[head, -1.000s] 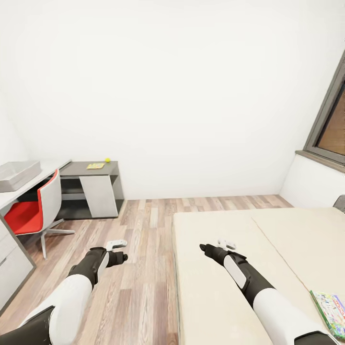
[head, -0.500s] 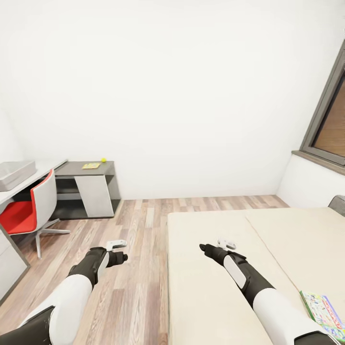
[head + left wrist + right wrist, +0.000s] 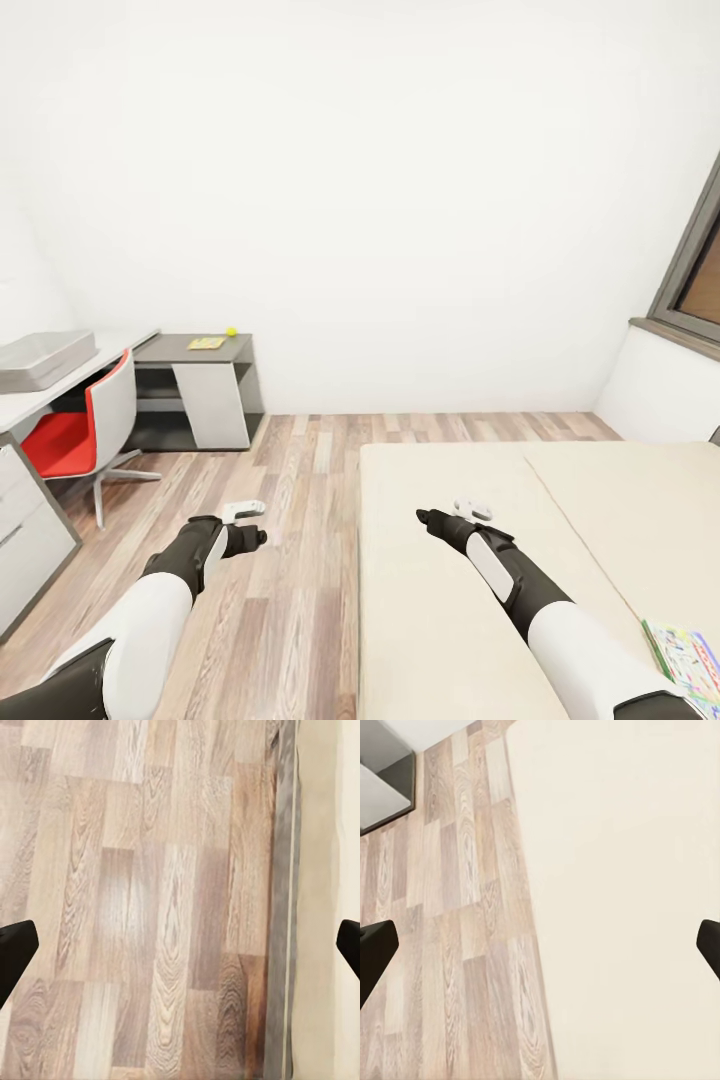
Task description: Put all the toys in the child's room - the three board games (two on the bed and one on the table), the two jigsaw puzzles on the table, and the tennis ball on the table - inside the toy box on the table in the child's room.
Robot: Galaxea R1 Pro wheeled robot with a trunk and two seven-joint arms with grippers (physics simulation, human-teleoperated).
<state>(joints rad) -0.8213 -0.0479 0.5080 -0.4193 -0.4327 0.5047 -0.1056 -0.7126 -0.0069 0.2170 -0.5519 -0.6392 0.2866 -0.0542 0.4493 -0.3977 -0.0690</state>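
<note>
A colourful board game (image 3: 688, 662) lies on the beige bed (image 3: 470, 620) at the lower right, partly cut off by the picture's edge. Far off on the grey side desk (image 3: 195, 349) lie a flat yellow-green toy (image 3: 206, 343) and the yellow tennis ball (image 3: 231, 331). A grey toy box (image 3: 42, 359) stands on the white table at the left. My left gripper (image 3: 245, 509) hovers open over the wood floor (image 3: 150, 900). My right gripper (image 3: 472, 509) hangs open over the bed (image 3: 630, 900), well short of the board game. Both wrist views show fingertips (image 3: 15, 952) (image 3: 375, 949) wide apart with nothing between.
A red and white swivel chair (image 3: 85, 430) stands at the white table (image 3: 30, 470) on the left. A window frame (image 3: 690, 270) and sill are at the right. Wood floor stretches between the bed's left edge and the desks.
The camera has swung a little, shifting the whole room to the right in the picture. Both arms hold the same pose with open grippers.
</note>
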